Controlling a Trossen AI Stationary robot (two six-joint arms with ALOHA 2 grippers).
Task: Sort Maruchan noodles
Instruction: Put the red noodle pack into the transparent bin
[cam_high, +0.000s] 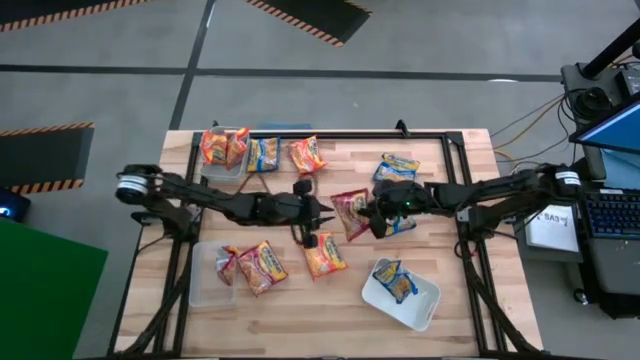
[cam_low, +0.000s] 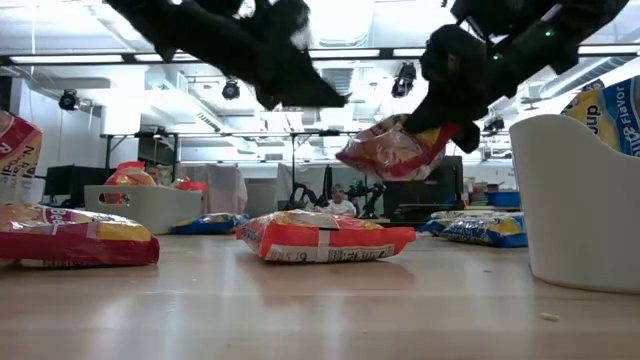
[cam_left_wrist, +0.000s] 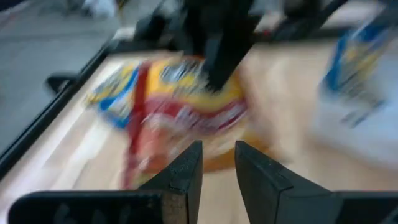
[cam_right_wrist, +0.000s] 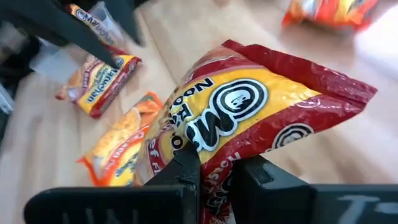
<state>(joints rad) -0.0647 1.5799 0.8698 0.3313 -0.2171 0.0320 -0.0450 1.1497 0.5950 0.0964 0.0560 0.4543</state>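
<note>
Sorting is under way, judged partly done.

Right gripper (cam_right_wrist: 214, 171) is hovering over the middle of the tabletop (cam_high: 470, 310), its fingers pinching the edge of a red packet (cam_right_wrist: 249, 118). In the low view that packet is hanging clear of the wood, tilted.

Left gripper (cam_left_wrist: 217, 165) is hovering just beside it, toward the left of centre; its fingers are standing narrowly apart with nothing between them.

Already in containers, as far as visible:
- upper-left tub (cam_high: 222, 168): orange packets (cam_high: 224, 146) sitting in it or on its rim.
- lower-left tub (cam_high: 205, 285): one packet (cam_high: 226, 264) lying at its edge; whether fully inside, cannot tell.
- white tub (cam_high: 425, 305), lower right: one blue packet (cam_high: 394, 280) inside.

Lying loose on the tabletop:
- a blue-and-yellow packet (cam_high: 263, 154) and an orange one (cam_high: 306, 155) near the far edge.
- a blue packet (cam_high: 397, 167) at the far right, another partly hidden under the right arm.
- an orange packet (cam_high: 324, 254) and a reddish one (cam_high: 262, 268) in front of centre.

Judgement: several loose packets are waiting, so more than half the work seems to remain. Which tub suits the red packet is not certain from here.
</note>
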